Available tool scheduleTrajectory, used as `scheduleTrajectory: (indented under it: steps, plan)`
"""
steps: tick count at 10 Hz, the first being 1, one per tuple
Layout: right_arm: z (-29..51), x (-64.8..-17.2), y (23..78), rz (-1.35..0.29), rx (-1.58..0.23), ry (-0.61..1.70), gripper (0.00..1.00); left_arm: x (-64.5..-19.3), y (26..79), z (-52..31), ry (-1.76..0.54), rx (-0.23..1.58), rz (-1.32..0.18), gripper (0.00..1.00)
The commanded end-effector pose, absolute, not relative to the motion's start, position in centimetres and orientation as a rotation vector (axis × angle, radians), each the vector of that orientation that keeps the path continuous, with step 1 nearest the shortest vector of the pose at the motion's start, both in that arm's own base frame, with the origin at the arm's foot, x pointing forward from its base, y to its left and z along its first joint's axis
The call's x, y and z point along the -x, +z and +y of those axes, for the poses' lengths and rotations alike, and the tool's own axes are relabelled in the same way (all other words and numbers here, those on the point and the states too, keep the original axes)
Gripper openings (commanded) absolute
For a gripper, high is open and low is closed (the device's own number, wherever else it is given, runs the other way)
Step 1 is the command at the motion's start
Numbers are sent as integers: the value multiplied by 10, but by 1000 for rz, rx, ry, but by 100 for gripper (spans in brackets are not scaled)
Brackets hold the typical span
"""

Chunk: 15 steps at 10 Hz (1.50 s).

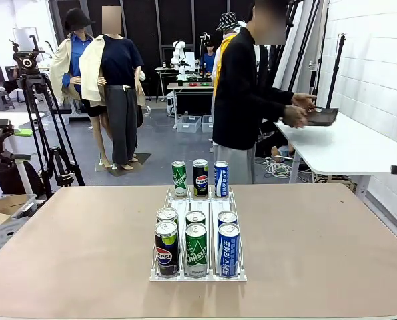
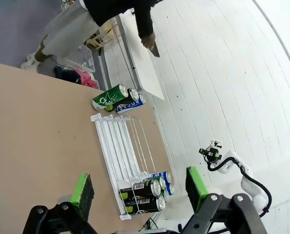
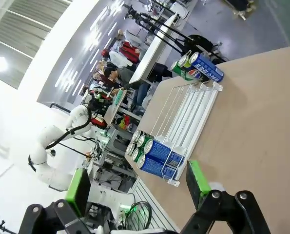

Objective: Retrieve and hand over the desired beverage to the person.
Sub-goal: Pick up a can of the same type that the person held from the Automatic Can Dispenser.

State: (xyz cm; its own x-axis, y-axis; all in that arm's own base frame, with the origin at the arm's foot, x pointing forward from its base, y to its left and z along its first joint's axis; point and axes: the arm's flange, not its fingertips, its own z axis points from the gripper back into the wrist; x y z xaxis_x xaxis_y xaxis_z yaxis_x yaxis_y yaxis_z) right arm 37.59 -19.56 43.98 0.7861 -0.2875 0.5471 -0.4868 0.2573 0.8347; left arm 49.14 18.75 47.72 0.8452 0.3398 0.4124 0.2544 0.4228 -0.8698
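At far left, left gripper (image 2: 139, 191): jaws spread fully wide, green pads (image 2: 82, 194) well apart, nothing between them, raised above the table (image 1: 71, 247).
Rack (image 1: 199, 201): white wire, mid-table, with three lanes running away from the robot.
Left lane: near Pepsi can (image 1: 166, 248) at the robot's end, left back can (image 1: 167, 215) just behind it, far green can (image 1: 179, 179) at the other end.
Middle lane: near green can (image 1: 196, 250), middle back can (image 1: 195, 217) behind it, far Pepsi can (image 1: 200, 177).
Right lane: near blue can (image 1: 228, 250), right back can (image 1: 227, 217) behind it, far blue can (image 1: 221, 179).
Person (image 1: 241, 93): beyond the table's far right, side-on in a black jacket, hands (image 1: 295, 115) on a dark flat object (image 1: 321, 117) at a white side table (image 1: 351, 147), well apart from the cans.
Right gripper (image 3: 138, 184): jaws wide apart, empty.
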Motion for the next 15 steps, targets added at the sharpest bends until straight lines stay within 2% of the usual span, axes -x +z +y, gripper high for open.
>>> scheduleTrajectory:
  steps: [1,4,6,15]
  plan:
    - [-194,-381,445,-727,-1338,186,100,-490,479,189,39,1152,-652,100]
    - [-196,-382,443,-711,-1351,220,100,-485,479,192,43,1161,-676,100]
    - [-191,-382,446,-702,-1333,185,100,-490,481,193,61,1155,-622,100]
    - [-191,-382,446,-702,-1333,185,100,-490,481,193,61,1155,-622,100]
